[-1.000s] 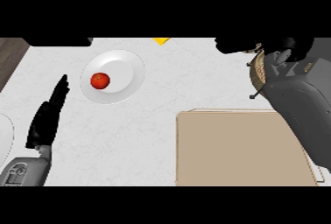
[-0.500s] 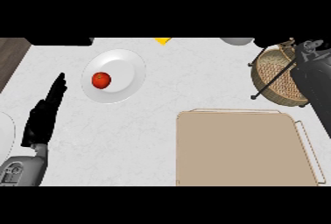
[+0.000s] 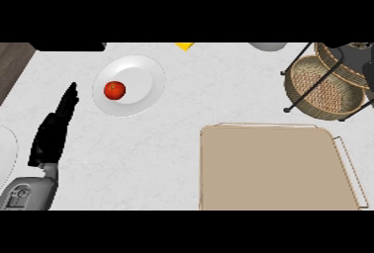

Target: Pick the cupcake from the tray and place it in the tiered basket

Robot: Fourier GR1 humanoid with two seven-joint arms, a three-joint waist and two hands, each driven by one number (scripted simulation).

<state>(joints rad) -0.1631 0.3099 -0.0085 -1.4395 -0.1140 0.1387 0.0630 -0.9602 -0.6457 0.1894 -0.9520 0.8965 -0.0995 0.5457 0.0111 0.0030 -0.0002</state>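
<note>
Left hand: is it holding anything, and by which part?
Nothing is held. The left hand is open, fingers straight, apart from the plate.

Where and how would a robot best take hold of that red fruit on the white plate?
Probably from straight above, with fingers and thumb closing round the middle of the red fruit. It is round, with no handle or stem to catch. It lies in the shallow hollow of the white plate, whose rim would likely hinder a low approach from the side.

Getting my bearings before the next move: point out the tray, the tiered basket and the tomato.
tray [image 3: 277,168], head view, bare middle of its floor.
tiered basket [image 3: 325,91], head view, woven floor of the lower tier.
tomato [image 3: 115,90], head view, its middle.
</note>
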